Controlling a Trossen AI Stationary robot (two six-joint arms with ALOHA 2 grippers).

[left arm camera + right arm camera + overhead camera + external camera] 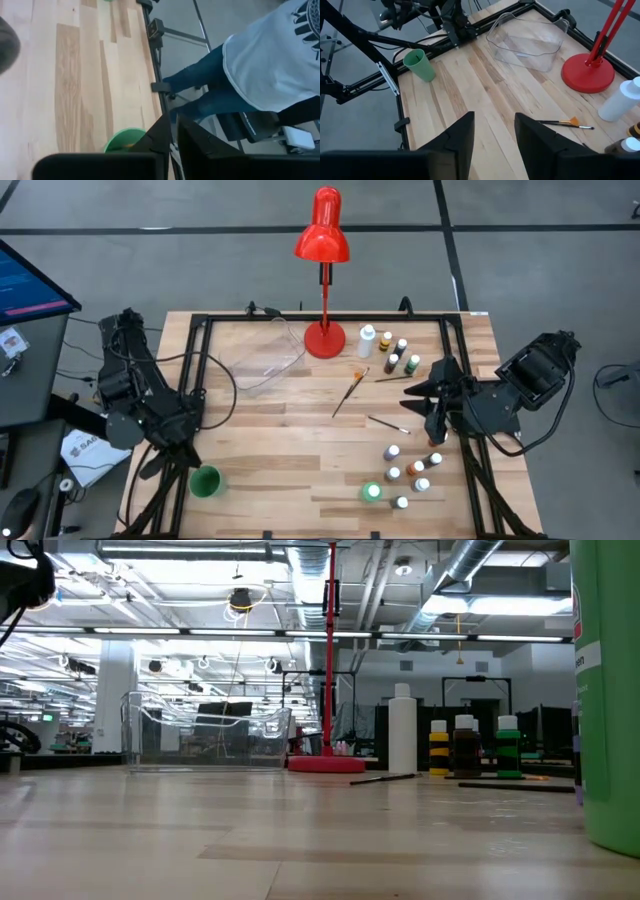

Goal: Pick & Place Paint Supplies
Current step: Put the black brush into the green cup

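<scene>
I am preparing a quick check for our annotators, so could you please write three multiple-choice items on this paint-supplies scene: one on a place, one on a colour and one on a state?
1. Where does the green plastic cup stand?
A. by the left gripper
B. inside the clear plastic bin
C. beside the red desk lamp

2. What colour are the bristles of the thin brush nearest the lamp?
A. blue
B. orange
C. white

3. How is the right gripper?
A. shut on a bottle
B. shut on a brush
C. open, holding nothing

Answers: 1 A, the high view shows the cup at the table's left front corner; 2 B, the right wrist view shows an orange tip; 3 C, bare wood shows between its fingers.
</scene>
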